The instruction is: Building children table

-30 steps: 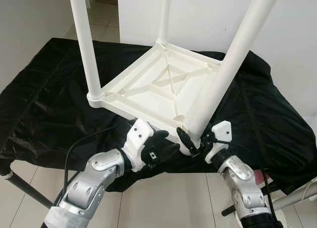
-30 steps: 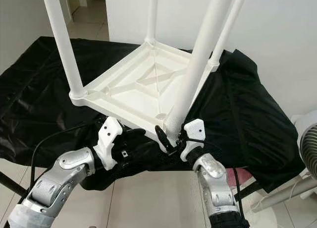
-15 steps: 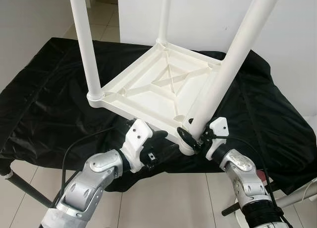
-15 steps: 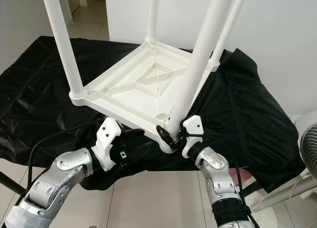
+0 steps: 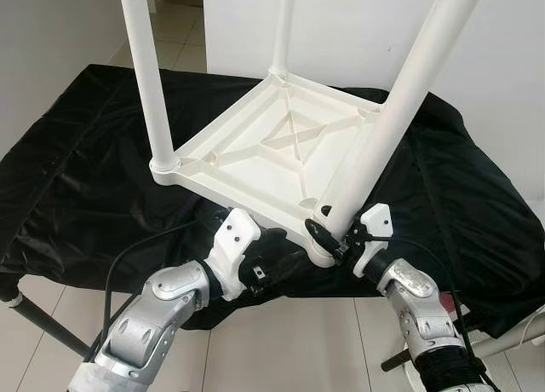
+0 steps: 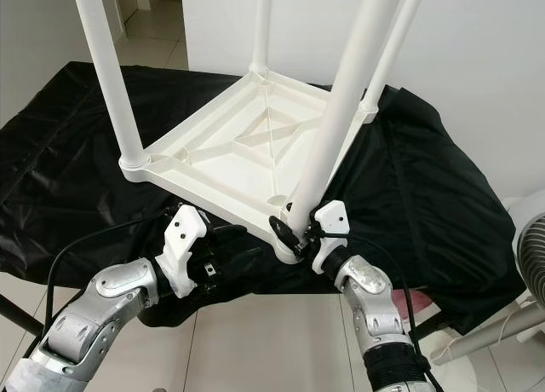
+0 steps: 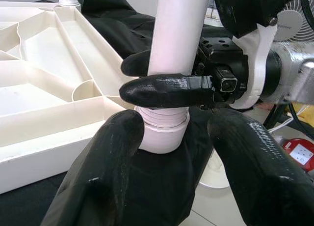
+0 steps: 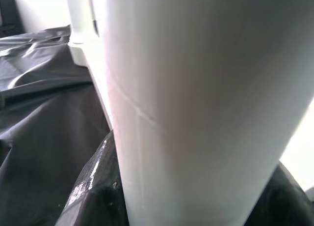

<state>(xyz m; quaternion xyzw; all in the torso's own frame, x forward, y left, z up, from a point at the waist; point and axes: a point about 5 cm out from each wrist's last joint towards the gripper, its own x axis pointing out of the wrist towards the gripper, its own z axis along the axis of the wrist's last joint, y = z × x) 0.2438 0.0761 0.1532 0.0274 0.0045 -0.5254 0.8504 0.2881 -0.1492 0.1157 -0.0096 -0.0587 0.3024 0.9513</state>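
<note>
A white plastic children's table [image 5: 281, 153] lies upside down on a black cloth [image 5: 77, 179], with its legs pointing up. My right gripper [image 5: 330, 239] is shut around the base of the near right leg [image 5: 383, 145], just above its corner socket [image 7: 162, 135]. In the right wrist view that leg [image 8: 196, 103] sits right between the fingers. My left gripper [image 5: 274, 247] is open at the table's front edge, to the left of that corner. Its two fingers [image 7: 113, 177] stand apart on either side of the socket, not touching it.
The black cloth drapes over a low stand, with tiled floor [image 5: 281, 341] in front of it. A white wall [image 5: 358, 25] is close behind. A fan [image 6: 532, 239] stands at the right, and a red power strip [image 7: 299, 155] lies on the floor below.
My right gripper has shifted slightly in toward the leg's base and kept its hold. My left gripper has drawn back a little from the table's edge.
</note>
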